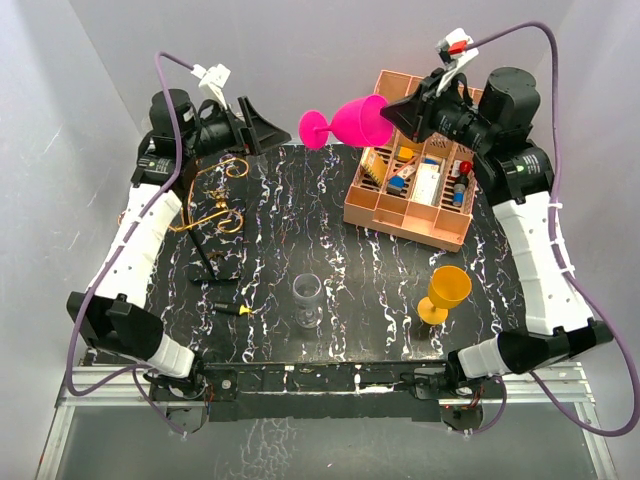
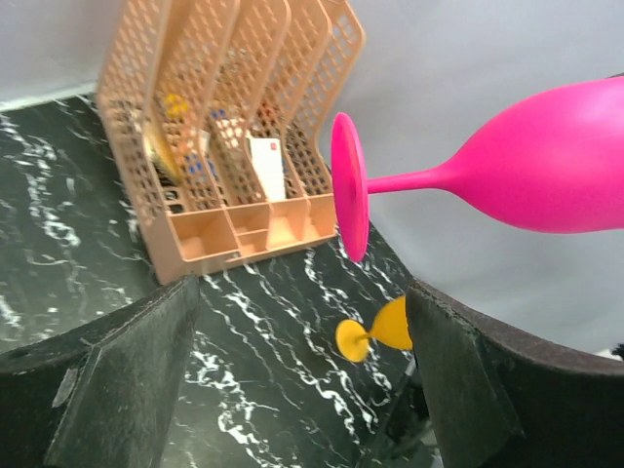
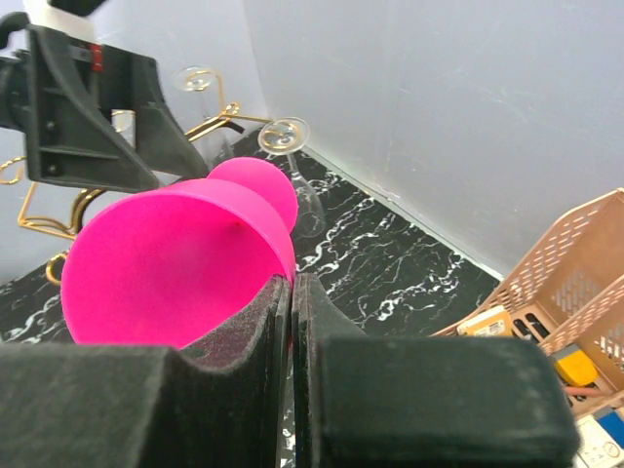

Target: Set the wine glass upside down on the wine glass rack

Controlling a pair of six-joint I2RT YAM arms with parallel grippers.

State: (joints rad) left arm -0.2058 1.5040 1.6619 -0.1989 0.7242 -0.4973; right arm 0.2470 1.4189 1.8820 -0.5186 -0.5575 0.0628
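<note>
Handover in mid-air: seen from above, the right gripper (image 1: 405, 110), jaws clamped on the rim of the pink wine glass (image 1: 355, 122), holds it sideways above the desk (image 1: 300, 220), to the right of the gold wine glass rack (image 1: 215, 200), foot pointing at the left gripper (image 1: 265, 125). Left wrist view: jaws wide apart with the foot just ahead, apparently ready to regrip by the stem. Right wrist view: bowl wall pinched; no lettering legible.
</note>
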